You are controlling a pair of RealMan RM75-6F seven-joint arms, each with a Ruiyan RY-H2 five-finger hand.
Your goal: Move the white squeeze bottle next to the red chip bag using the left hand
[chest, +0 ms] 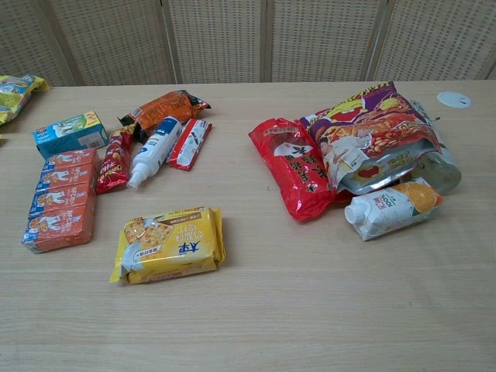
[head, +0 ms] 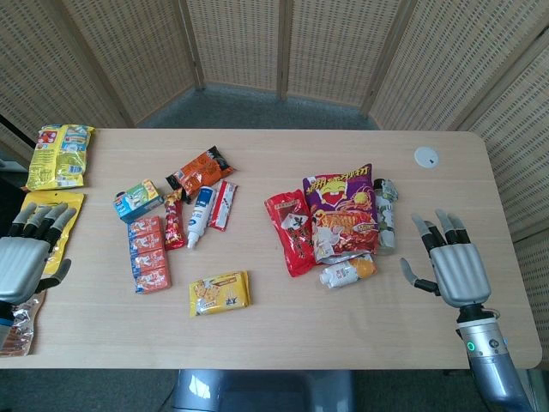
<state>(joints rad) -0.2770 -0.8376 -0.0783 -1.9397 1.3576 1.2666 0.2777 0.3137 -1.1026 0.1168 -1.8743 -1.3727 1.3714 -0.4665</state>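
The left hand [head: 27, 253] shows at nine o'clock in the head view, back upward, fingers spread and pointing toward twelve, holding nothing. The right hand [head: 450, 262] sits toward four o'clock, also back upward with fingers apart and the thumb angled toward nine; its silver wrist runs down to five o'clock. Neither hand shows in the chest view.

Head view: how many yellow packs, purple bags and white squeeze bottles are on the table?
Yellow packs: 3 (yellow bag at the far left corner, yellow bag at the left edge, yellow cracker pack)
Purple bags: 1 (purple chip bag)
White squeeze bottles: 1 (white squeeze bottle)
Total: 5
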